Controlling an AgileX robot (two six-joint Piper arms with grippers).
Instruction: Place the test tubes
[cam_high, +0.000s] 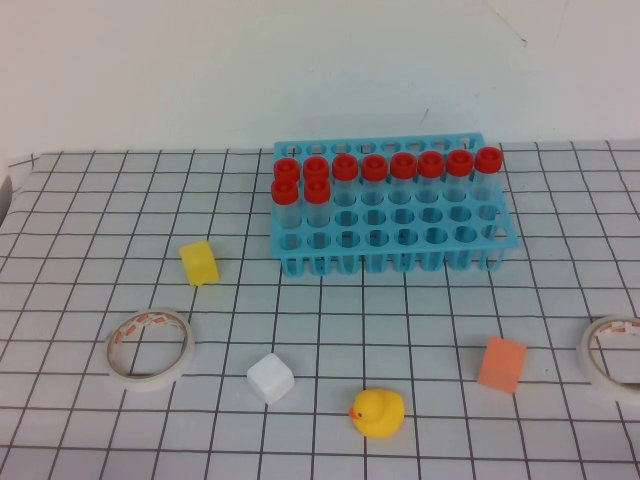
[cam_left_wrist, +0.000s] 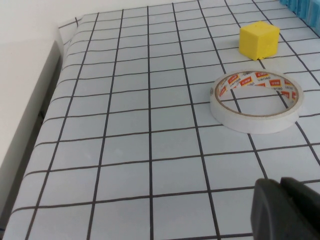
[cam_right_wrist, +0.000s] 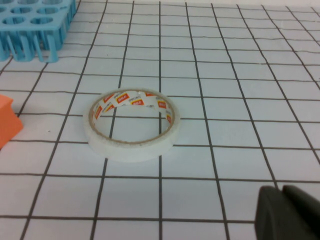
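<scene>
Ten red-capped test tubes (cam_high: 403, 168) are seen standing in the blue rack (cam_high: 395, 262) at the far side of the table (cam_high: 80, 250), eight in a line along the rear and two in the next row at the left end. The left hand (cam_left_wrist: 281, 195) is held closed and empty low over the table near a tape roll (cam_left_wrist: 250, 122) and a yellow cube (cam_left_wrist: 258, 40). The right hand (cam_right_wrist: 282, 197) is likewise closed and empty near a second tape roll (cam_right_wrist: 130, 150) and an orange block (cam_right_wrist: 7, 125).

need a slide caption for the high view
blue rack holding ten red-capped tubes; left gripper shut by left tape roll, right gripper shut by right tape roll, both off-frame
</scene>
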